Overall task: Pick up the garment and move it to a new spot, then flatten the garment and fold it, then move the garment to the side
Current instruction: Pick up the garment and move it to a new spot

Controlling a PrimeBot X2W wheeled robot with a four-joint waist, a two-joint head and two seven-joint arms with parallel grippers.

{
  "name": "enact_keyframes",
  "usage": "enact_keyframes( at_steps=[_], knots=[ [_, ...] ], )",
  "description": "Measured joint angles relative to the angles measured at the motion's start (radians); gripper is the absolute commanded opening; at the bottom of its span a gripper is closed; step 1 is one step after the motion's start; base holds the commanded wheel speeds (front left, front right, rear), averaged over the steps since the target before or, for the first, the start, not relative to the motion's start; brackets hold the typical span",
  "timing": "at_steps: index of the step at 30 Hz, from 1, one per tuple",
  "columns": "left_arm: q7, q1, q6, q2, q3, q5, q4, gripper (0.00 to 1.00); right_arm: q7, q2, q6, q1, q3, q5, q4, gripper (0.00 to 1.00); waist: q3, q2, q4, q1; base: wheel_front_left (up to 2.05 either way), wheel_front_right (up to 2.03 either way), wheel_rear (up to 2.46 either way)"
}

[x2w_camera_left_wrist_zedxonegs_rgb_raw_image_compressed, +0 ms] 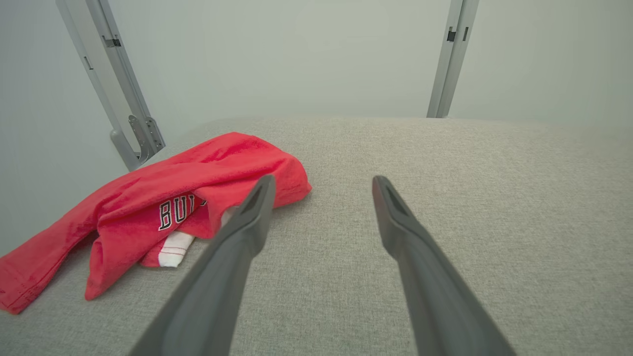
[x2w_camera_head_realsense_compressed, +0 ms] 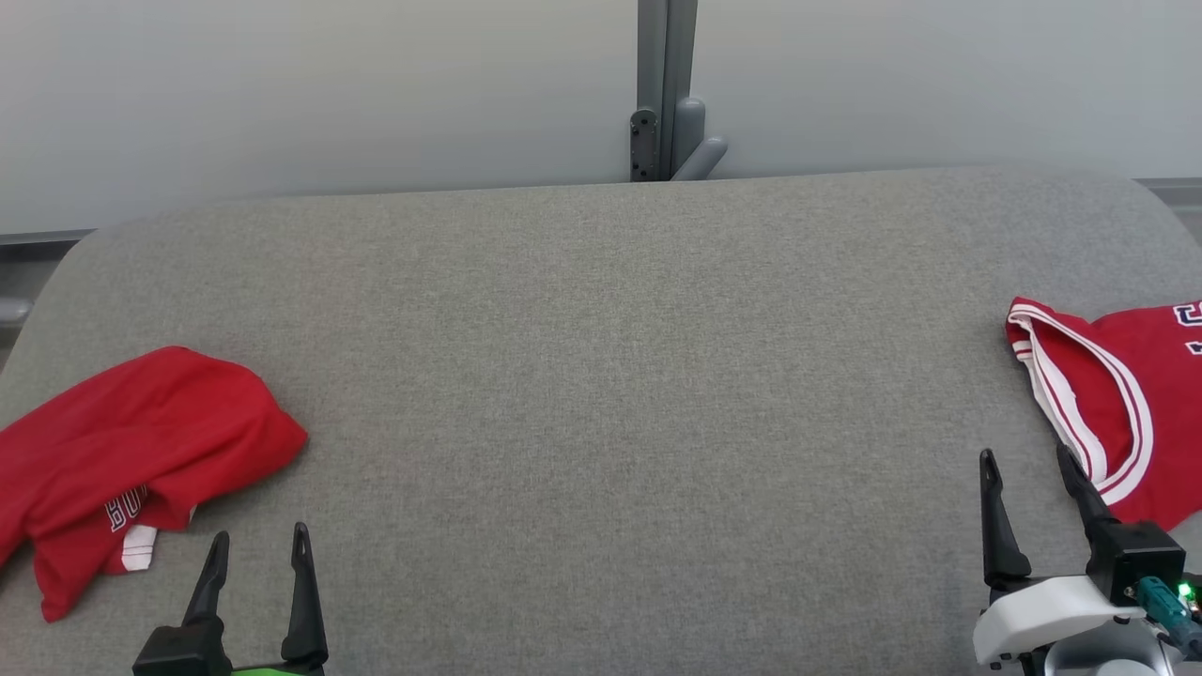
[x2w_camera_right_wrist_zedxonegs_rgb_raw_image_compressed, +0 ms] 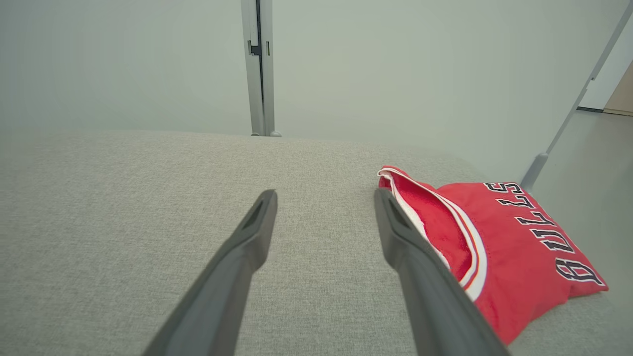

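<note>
Left end effector (x2w_camera_head_realsense_compressed: 261, 532) and right end effector (x2w_camera_head_realsense_compressed: 1025, 453): fingers spread, empty. Two red garments, crumpled garment (x2w_camera_head_realsense_compressed: 141, 451) and folded garment (x2w_camera_head_realsense_compressed: 1141, 394), both partly cut off.

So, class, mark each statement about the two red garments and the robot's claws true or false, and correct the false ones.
1. The crumpled red garment lies on the grey surface near the left claw. True.
2. The right claw is shut on the folded jersey. False: it is open and grips nothing.
3. The folded jersey has white trim. True.
4. Both garments are neatly folded. False: the one on the left is crumpled.
</note>
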Motion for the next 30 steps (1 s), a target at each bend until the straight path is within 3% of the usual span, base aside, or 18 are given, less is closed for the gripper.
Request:
enact_keyframes(
  at_steps=[15, 30],
  knots=[
    [0.000, -0.018, -0.012, -0.003, -0.009, 0.008, 0.004, 1.00, 0.000, 0.000, 0.000, 0.002, 0.013, 0.012, -0.004, 1.00, 0.011, 0.0000, 0.045, 0.0000, 0.00, 0.00, 0.00],
    [0.000, 0.011, 0.001, -0.005, 0.025, 0.003, -0.006, 1.00, 0.000, 0.002, 0.000, 0.002, 0.094, 0.037, 0.009, 1.00, -0.004, 0.0000, 0.281, 0.0000, 0.00, 0.00, 0.00]
  ],
)
